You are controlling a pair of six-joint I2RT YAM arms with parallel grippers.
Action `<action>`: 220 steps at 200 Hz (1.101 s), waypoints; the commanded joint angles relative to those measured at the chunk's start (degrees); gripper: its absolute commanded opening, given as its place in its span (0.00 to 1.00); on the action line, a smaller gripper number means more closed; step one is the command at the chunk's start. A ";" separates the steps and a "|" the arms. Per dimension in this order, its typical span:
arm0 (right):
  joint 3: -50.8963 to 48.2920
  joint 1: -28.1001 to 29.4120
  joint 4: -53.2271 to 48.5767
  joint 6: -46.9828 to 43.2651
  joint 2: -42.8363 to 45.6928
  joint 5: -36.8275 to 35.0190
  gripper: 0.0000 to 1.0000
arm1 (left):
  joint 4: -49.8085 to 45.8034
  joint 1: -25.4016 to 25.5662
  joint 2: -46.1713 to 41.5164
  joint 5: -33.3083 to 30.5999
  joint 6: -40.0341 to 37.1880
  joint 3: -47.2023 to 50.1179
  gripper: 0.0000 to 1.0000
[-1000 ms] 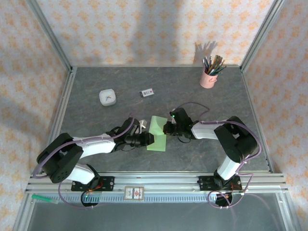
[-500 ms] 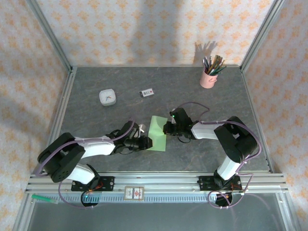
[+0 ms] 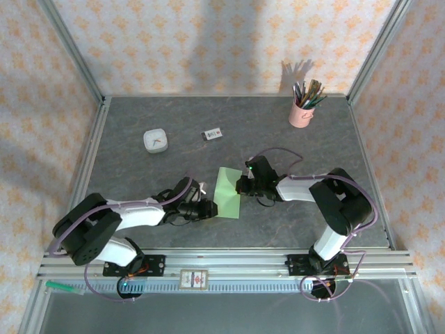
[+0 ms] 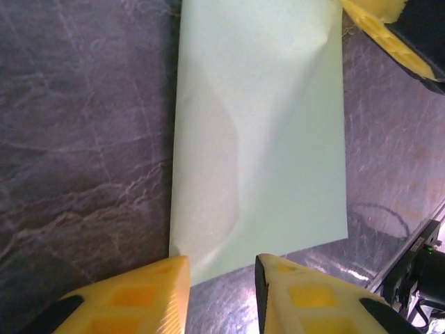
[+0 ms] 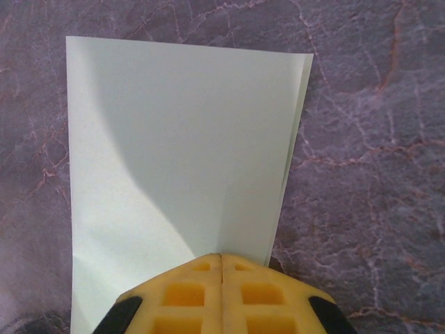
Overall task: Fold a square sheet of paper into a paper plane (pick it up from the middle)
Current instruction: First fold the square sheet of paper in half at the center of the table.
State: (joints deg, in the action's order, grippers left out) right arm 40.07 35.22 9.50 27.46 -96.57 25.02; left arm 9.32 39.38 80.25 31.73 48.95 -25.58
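The right gripper (image 5: 221, 263), jaws closed, rests on the folded sheet of paper (image 5: 174, 153) at its right edge. The left gripper (image 4: 220, 270), slightly parted, grips nothing, the paper just ahead.

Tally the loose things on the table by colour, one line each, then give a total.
Pale green: 1, the folded sheet of paper
Pink: 1, the pencil cup, counted with its pencils
White: 2, the small dish and the printed card
Total: 4

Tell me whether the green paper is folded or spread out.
Folded. The green paper lies as a narrow rectangle, with two layered edges along one side in the right wrist view.
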 commanded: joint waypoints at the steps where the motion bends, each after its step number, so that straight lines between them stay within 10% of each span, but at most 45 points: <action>1: -2.95 -0.51 -10.29 -0.09 -3.89 -9.02 0.02 | -2.06 -1.37 -2.76 -0.94 -2.12 -4.00 0.33; 114: -3.33 -0.51 -10.33 0.05 -3.27 -9.63 0.02 | -0.20 -9.70 24.13 3.16 -11.16 -26.18 0.30; 220: -3.32 -0.51 -10.42 -0.19 -3.36 -9.99 0.02 | 0.64 -10.90 24.87 4.22 -11.56 -29.23 0.32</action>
State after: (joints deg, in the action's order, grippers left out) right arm 39.94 35.33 9.89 27.46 -96.51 24.05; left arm 9.76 28.86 103.98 35.59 38.89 -51.94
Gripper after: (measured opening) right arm 0.043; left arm 0.315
